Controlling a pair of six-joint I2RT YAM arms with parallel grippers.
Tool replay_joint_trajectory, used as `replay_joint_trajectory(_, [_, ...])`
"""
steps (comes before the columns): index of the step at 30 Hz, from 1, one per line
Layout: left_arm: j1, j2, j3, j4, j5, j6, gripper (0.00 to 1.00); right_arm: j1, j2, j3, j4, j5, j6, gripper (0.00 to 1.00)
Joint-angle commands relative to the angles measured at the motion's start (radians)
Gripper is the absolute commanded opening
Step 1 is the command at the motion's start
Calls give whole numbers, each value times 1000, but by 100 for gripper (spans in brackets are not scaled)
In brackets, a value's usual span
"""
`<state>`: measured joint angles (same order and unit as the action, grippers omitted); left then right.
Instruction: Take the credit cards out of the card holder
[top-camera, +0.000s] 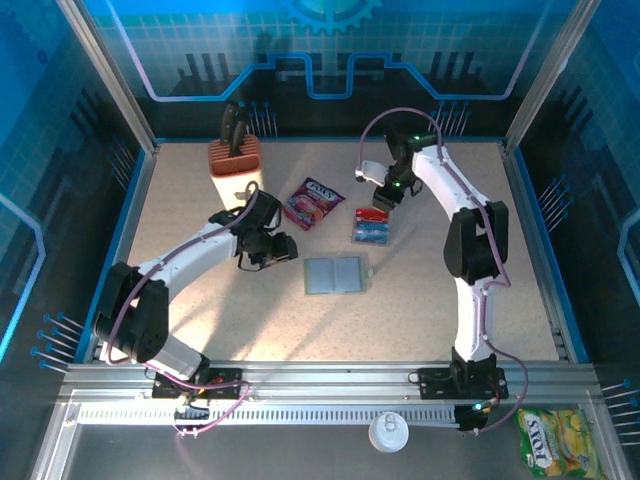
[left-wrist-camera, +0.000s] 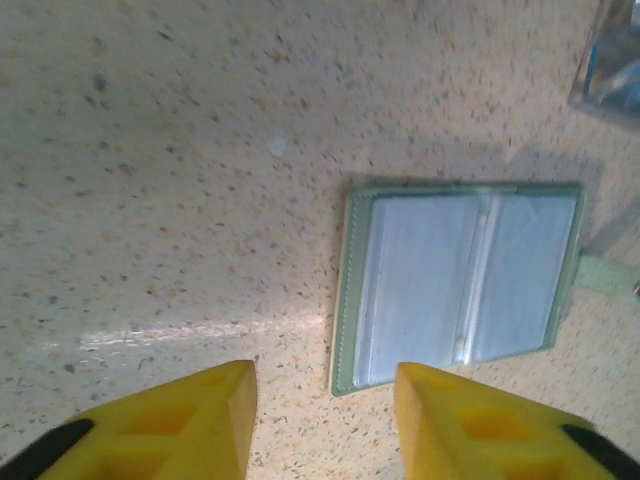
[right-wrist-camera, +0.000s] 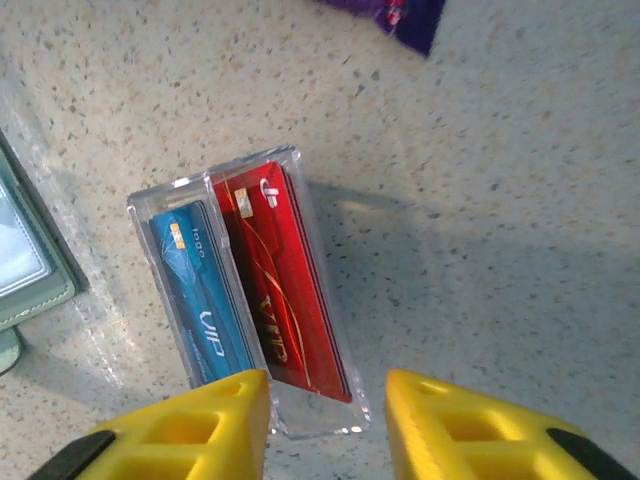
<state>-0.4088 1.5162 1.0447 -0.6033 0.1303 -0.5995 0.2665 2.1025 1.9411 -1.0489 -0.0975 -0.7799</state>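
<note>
Just ahead of the left gripper (left-wrist-camera: 325, 410), risking a scrape along the table (left-wrist-camera: 150, 150) and a shove of the open card holder (left-wrist-camera: 460, 285), should a yellow tip catch its near corner. Likewise risking tipping the clear tray (right-wrist-camera: 315, 418) under the right gripper (right-wrist-camera: 325, 420). Hanging with both pairs of fingers spread, gripping nothing. Finding the red card (right-wrist-camera: 285, 290) and blue card (right-wrist-camera: 205, 300) lying side by side in that tray, its near end sitting between the right fingertips.

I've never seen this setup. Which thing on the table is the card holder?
Start at the speckled table and look at its middle. The card holder lies flat and open there, grey-green with two pale blue-grey panels. Unlike the pink-purple snack packet and the clear tray with a red card and a blue card farther back, it opens like a small book.
</note>
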Motion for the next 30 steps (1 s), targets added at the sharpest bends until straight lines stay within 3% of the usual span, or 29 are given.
replay_joint_trajectory(1, [33, -38, -11, -10, -52, 33, 50, 0, -128, -117, 165, 38, 144, 43])
replay_joint_trajectory(2, [41, -43, -14, -7, -64, 37, 52, 1, -155, -158, 203, 52, 167, 49])
replay_joint_trajectory(4, [55, -55, -28, 4, -86, 48, 69, 6, -209, -249, 289, 88, 223, 65])
replay_joint_trajectory(5, [62, -61, -37, 14, -92, 49, 73, 5, -228, -284, 317, 104, 244, 70])
replay_joint_trajectory(7, [75, -72, -58, 35, -109, 51, 81, 8, -262, -344, 354, 132, 284, 99])
replay_joint_trajectory(9, [88, -79, -80, 51, -136, 53, 87, 10, -285, -390, 374, 165, 316, 100])
replay_joint_trajectory(11, [100, -79, -97, 60, -166, 61, 99, 12, -301, -427, 390, 199, 340, 100])
replay_joint_trajectory(16, [115, -84, -110, 37, -354, 92, 99, 5, -379, -593, 526, 318, 412, 100])
replay_joint_trajectory(24, [154, -79, -151, 98, -622, 168, 99, -45, -524, -921, 843, 295, 612, 100])
replay_joint_trajectory(30, [188, -95, -198, 189, -771, 231, 99, -66, -584, -1118, 1080, 358, 663, 100])
